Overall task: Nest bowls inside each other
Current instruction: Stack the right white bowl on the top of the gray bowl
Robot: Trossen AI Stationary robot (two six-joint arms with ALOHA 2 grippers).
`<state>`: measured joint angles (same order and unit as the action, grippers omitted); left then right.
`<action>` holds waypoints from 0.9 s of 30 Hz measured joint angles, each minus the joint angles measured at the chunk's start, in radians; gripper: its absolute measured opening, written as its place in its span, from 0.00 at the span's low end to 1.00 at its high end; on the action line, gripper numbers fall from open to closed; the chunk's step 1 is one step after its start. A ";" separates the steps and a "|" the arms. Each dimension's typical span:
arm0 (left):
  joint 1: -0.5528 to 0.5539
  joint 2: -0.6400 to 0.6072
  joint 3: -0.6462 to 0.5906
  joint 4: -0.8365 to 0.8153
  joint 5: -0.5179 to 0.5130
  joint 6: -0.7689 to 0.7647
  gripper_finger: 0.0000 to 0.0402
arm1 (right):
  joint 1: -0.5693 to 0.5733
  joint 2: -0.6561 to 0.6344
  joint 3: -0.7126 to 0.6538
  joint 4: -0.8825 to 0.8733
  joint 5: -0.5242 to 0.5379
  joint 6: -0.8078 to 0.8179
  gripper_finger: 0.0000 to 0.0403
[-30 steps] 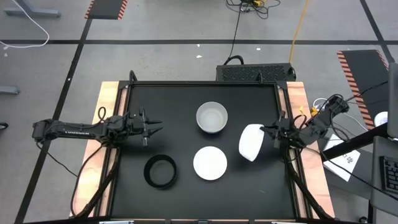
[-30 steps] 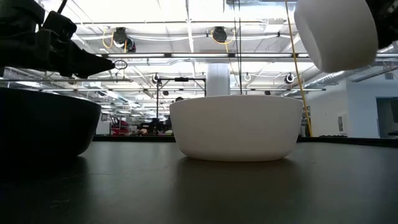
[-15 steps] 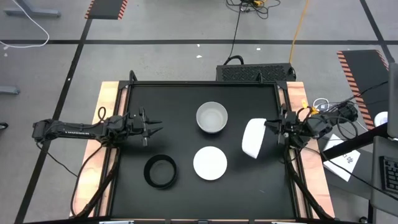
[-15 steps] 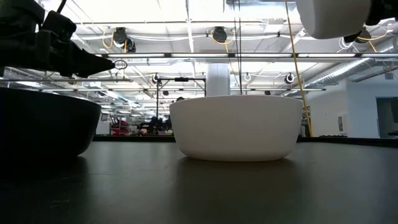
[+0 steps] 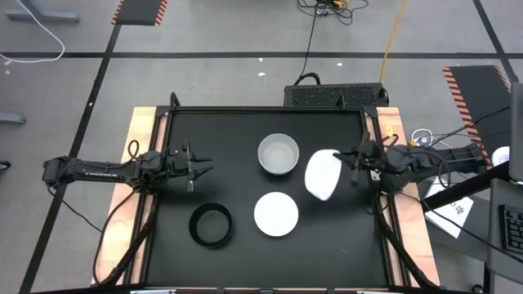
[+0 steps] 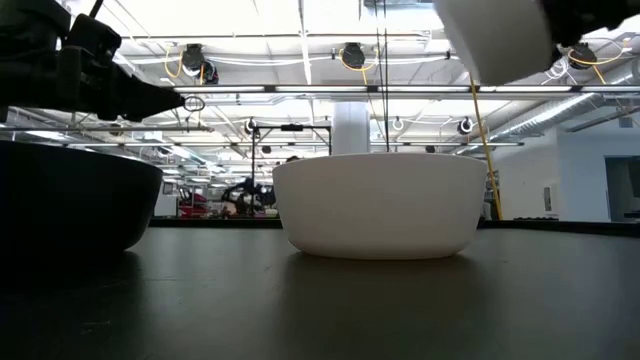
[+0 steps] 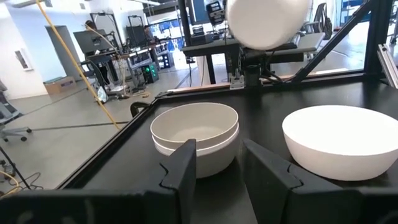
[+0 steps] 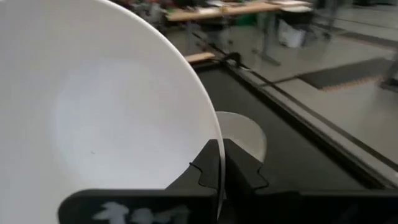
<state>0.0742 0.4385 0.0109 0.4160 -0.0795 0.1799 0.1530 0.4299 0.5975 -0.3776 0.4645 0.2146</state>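
Note:
My right gripper [image 5: 350,163] is shut on a white bowl [image 5: 323,174], held tipped on its side in the air just right of a nested stack of pale grey bowls [image 5: 279,154]. That stack shows two rims in the left wrist view [image 7: 196,134]. A single white bowl [image 5: 276,214] and a black bowl [image 5: 211,224] stand upright on their bases nearer the near edge. My left gripper [image 5: 200,169] hovers open over the mat's left part, pointing right; the stack lies ahead of its fingers [image 7: 186,168]. My right gripper pinches the white bowl's rim [image 8: 219,158], one finger [image 8: 208,167] inside the bowl and the other [image 8: 244,171] outside its wall. It comes level from the table's right side. The bowl is lifted clear [image 6: 495,35] and tipped on edge, with its open side toward the gripper.
The black mat [image 5: 245,253] sits in a raised black frame with wooden table edges [image 5: 139,163] on both sides. Cables and papers lie beyond the right edge [image 5: 449,204]. Bare mat runs along the near edge and the far-left corner.
My right gripper carried the white bowl upward, then toward the table's left and a little toward the far edge, closer to the grey stack. The bowl stayed tipped on its side in the hold. My left arm kept still.

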 joint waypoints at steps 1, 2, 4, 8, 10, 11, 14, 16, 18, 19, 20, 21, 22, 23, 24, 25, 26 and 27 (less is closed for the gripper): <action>0.000 0.000 0.000 0.001 0.000 0.000 0.32 | -0.031 0.025 0.017 -0.003 -0.016 -0.001 0.00; 0.000 0.000 0.000 0.002 0.000 0.000 0.32 | -0.065 0.050 0.035 -0.006 -0.057 -0.009 0.00; 0.000 0.000 0.000 0.002 0.000 -0.001 0.32 | -0.137 0.100 0.070 -0.006 -0.188 -0.032 0.00; 0.000 0.000 0.000 0.002 0.000 -0.002 0.32 | -0.288 0.211 0.136 0.036 -0.356 -0.084 0.00; 0.000 0.000 0.000 0.002 0.001 -0.004 0.32 | -0.376 0.273 0.173 0.031 -0.427 -0.104 0.00; 0.000 0.000 0.000 0.002 0.001 -0.005 0.32 | -0.422 0.303 0.193 0.033 -0.487 -0.112 0.00; 0.000 0.000 0.000 0.001 0.001 -0.005 0.32 | -0.557 0.400 0.240 0.067 -0.693 -0.122 0.00; 0.000 0.000 0.000 0.000 0.001 -0.005 0.32 | -0.635 0.466 0.273 0.092 -0.784 -0.124 0.00; 0.000 0.000 0.000 -0.002 0.001 -0.005 0.32 | -0.698 0.530 0.311 0.092 -0.840 -0.140 0.00; 0.000 0.000 0.000 -0.003 0.001 -0.005 0.32 | -0.726 0.561 0.331 0.089 -0.861 -0.152 0.00; 0.000 0.000 0.000 -0.004 0.002 -0.004 0.32 | -0.752 0.593 0.350 0.089 -0.880 -0.161 0.00; 0.000 0.000 0.000 -0.005 0.001 -0.002 0.32 | -0.773 0.625 0.369 0.087 -0.889 -0.168 0.00; 0.000 0.000 0.000 -0.010 0.002 -0.001 0.32 | -0.791 0.657 0.390 0.079 -0.889 -0.178 0.00; 0.000 0.000 0.000 -0.016 0.002 -0.001 0.32 | -0.805 0.690 0.415 0.067 -0.889 -0.191 0.00; 0.000 0.000 0.000 -0.023 0.001 0.000 0.32 | -0.816 0.723 0.443 0.050 -0.889 -0.207 0.00; 0.000 0.000 0.000 -0.027 0.001 0.001 0.32 | -0.825 0.756 0.471 0.026 -0.888 -0.229 0.00; 0.000 0.000 0.000 -0.030 0.001 0.002 0.32 | -0.831 0.787 0.499 -0.005 -0.888 -0.248 0.00; 0.000 0.000 0.000 -0.035 0.001 0.003 0.32 | -0.835 0.820 0.528 -0.031 -0.888 -0.266 0.00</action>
<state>0.0746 0.4381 0.0109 0.3813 -0.0784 0.1825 -0.6820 1.2498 1.1255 -0.4082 -0.4238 -0.0516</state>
